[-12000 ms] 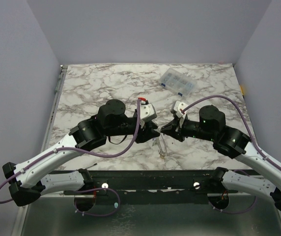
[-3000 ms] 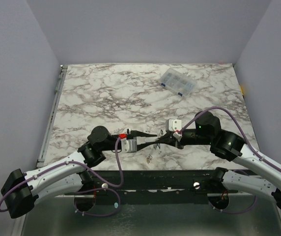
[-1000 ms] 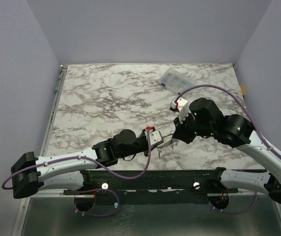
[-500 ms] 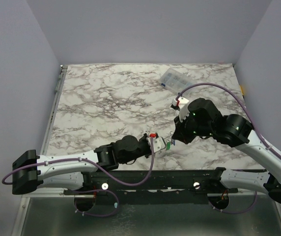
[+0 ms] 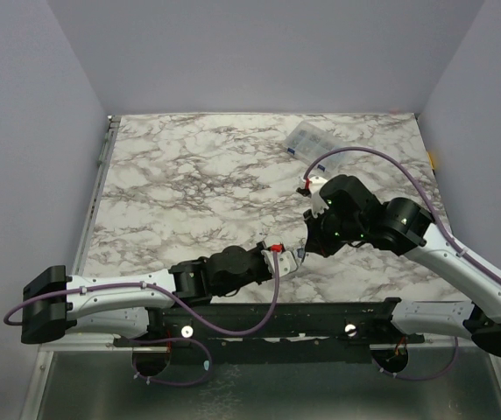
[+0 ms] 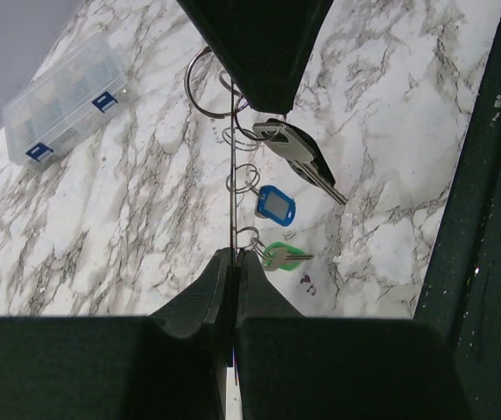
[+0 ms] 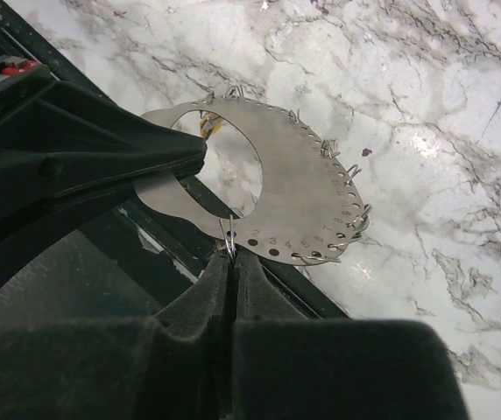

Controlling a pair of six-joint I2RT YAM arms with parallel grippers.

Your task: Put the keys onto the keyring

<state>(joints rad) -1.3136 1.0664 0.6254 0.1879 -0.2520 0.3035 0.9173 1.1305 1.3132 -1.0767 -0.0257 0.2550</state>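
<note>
The keyring (image 7: 307, 197) is a flat grey metal hoop with numbered holes and small wire rings along its rim, held in the air between both grippers. My left gripper (image 6: 234, 254) is shut on its edge. Seen edge-on in the left wrist view, the keyring (image 6: 233, 175) is a thin line. Beside it hang the keys: a black-headed silver key (image 6: 301, 157), a blue tag (image 6: 276, 205) and a green key (image 6: 282, 256). My right gripper (image 7: 231, 255) is shut on a small wire ring at the hoop's rim. In the top view both grippers meet near the table's front edge (image 5: 301, 252).
A clear plastic compartment box (image 5: 310, 141) lies at the back right of the marble table (image 5: 189, 175); the same box (image 6: 62, 101) shows in the left wrist view. The black front rail (image 5: 259, 315) runs just below the grippers.
My left gripper has moved down and shut on the keyring. The right arm has shifted slightly right, still shut.
</note>
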